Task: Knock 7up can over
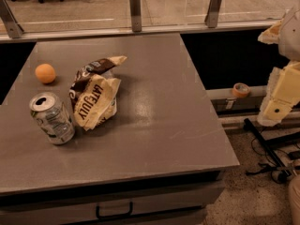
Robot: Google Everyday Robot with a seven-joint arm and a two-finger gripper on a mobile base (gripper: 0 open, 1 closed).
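Hand (280, 95) hangs beside the surface (164, 125), far from the can (52, 118); it is open. Push the can's top sideways.

7up can (52, 119) stands by snack bag (96, 96), end effector (277, 104) beyond table (178, 130).
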